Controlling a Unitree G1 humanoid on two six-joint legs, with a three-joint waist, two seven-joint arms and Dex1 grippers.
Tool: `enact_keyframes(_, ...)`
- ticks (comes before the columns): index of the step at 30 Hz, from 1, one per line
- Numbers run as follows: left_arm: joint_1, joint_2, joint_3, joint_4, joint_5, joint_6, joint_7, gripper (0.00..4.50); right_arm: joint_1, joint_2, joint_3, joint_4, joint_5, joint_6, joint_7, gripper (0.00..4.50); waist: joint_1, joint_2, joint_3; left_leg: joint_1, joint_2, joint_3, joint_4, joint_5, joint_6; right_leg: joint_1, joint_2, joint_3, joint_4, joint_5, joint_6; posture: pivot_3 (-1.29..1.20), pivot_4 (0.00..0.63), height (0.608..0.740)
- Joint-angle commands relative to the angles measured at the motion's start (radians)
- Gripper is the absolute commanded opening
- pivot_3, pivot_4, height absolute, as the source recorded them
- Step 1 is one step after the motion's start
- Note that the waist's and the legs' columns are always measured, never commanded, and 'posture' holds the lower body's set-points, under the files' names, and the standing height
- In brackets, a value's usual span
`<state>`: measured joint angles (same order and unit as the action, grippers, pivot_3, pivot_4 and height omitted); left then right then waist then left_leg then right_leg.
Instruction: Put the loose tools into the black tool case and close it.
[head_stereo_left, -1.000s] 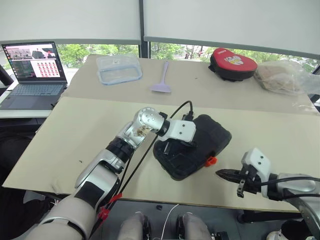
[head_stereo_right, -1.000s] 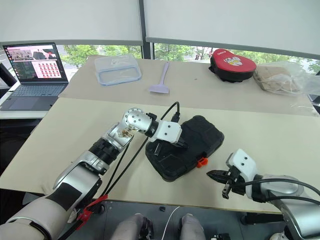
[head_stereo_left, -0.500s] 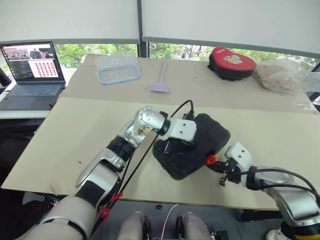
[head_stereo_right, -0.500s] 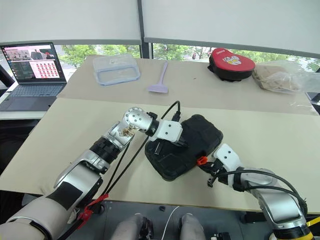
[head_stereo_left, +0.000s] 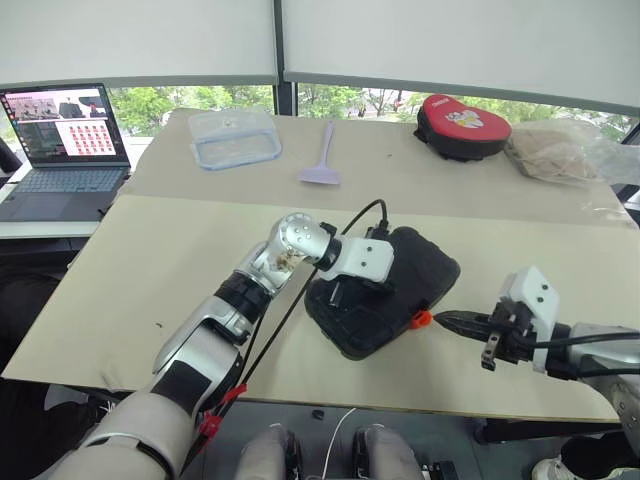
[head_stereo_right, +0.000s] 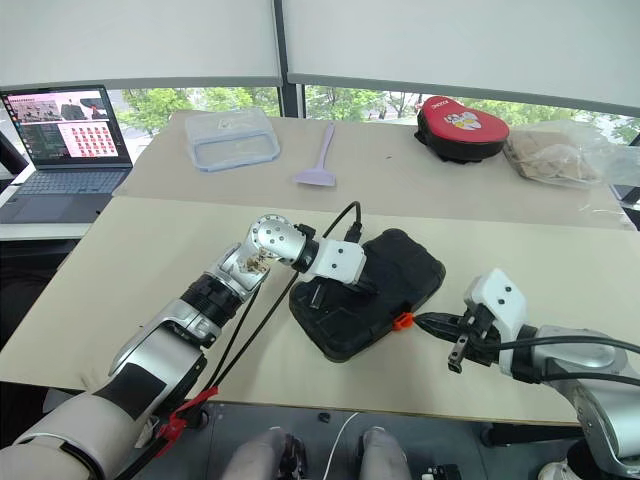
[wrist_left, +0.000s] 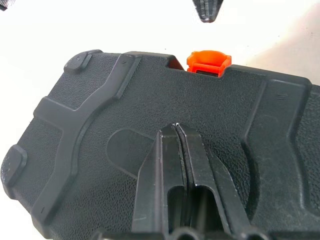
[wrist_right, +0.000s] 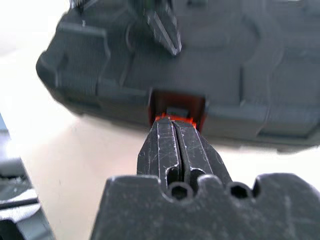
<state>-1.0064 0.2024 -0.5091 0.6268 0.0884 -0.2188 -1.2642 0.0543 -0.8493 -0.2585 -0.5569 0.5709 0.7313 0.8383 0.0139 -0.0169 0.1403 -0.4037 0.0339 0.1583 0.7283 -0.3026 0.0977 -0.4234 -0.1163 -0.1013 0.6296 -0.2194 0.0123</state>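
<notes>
Centrally on the near desk (head_stereo_left: 150, 260) lies the case (head_stereo_left: 400, 300), a black plastic clamshell with rounded corners, a pebbled grain and raised ribs moulded across its lid. It is shut, lying skewed to the desk edge, and a small orange latch (head_stereo_left: 421, 320) juts from its side at about four o'clock. The left end effector (wrist_left: 176, 131) rests on the lid with its two black fingers pressed together, holding nothing. From the case's four o'clock side the right end effector (head_stereo_left: 447, 319) points at the latch, its scratched black fingers also closed flat against each other and empty; the tips sit just beside the orange tab, and whether they touch it cannot be told.

The desk is a pale beige sheet, matte and smooth. A second, similar desk (head_stereo_left: 400, 185) butts against it at twelve o'clock. On that one, at about eleven o'clock from the case, sits a clear box (head_stereo_left: 237, 138) with a bluish rim; at twelve o'clock lies a lilac scraper (head_stereo_left: 323, 160) with a thin handle and flat blade; at one o'clock lies a rounded red-and-black pouch (head_stereo_left: 463, 125), and beside it a crumpled clear bag (head_stereo_left: 563, 152). An open laptop (head_stereo_left: 60, 140) stands on a lower surface at ten o'clock. White roller blinds (head_stereo_left: 140, 40) cover the windows behind, with green trees showing below them.
</notes>
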Motion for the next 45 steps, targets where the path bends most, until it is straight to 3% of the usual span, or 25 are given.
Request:
enact_keyframes(1,0.018,0.007,-0.029,0.047,0.057,0.005,0.004,0.09,-0.016,0.012,0.046,0.005,-0.02,-0.006,-0.025,0.0,0.002,0.0,0.0,0.0,0.0,0.0,0.0,0.0,0.0,0.0,0.0,0.0,0.0,0.0,0.0,0.0,0.15,0.731)
enact_keyframes(5,0.016,0.008,-0.027,0.044,0.057,0.008,0.003,0.09,-0.005,0.016,0.109,0.035,-0.071,-0.033,-0.041,0.0,0.001,0.0,0.0,-0.001,0.0,0.0,0.0,0.001,-0.001,0.0,0.0,0.0,0.0,0.0,0.0,0.0,0.15,0.731)
enact_keyframes(14,0.018,0.021,-0.019,0.046,0.057,0.007,0.002,0.09,0.083,0.0,-0.03,-0.032,0.001,0.003,-0.028,0.0,0.0,0.0,0.0,-0.001,0.0,0.0,0.0,0.001,-0.002,0.0,0.0,0.0,0.0,0.0,0.0,0.0,0.15,0.731)
enact_keyframes(20,0.018,0.009,-0.025,0.053,0.06,0.002,0.008,0.09,0.152,0.001,0.026,-0.002,-0.056,-0.031,-0.036,0.0,0.0,0.0,0.0,0.0,0.0,0.0,0.0,0.0,-0.001,0.0,0.0,0.0,0.0,0.0,0.0,0.0,0.15,0.731)
enact_keyframes(25,0.017,0.002,-0.028,0.048,0.061,0.003,0.006,0.09,0.118,0.042,0.132,0.07,-0.145,-0.082,-0.078,0.0,0.0,0.0,0.0,0.0,0.0,0.0,0.0,0.0,-0.001,0.0,0.0,0.0,0.0,0.0,0.0,0.0,0.15,0.731)
enact_keyframes(30,0.017,0.0,-0.031,0.054,0.065,-0.006,0.004,0.09,-0.014,0.117,0.216,0.123,-0.197,-0.116,-0.119,0.0,-0.002,0.0,-0.001,0.0,0.0,0.0,0.0,0.001,-0.002,0.0,0.0,0.0,0.0,0.0,0.0,0.0,0.15,0.731)
enact_keyframes(45,0.019,-0.009,-0.03,0.084,0.085,-0.032,0.018,0.09,-0.112,0.099,0.106,0.006,-0.066,-0.026,-0.088,0.0,-0.007,0.001,-0.001,-0.001,0.0,0.001,0.0,0.001,-0.003,-0.002,0.001,0.0,0.0,0.0,0.0,0.0,0.15,0.731)
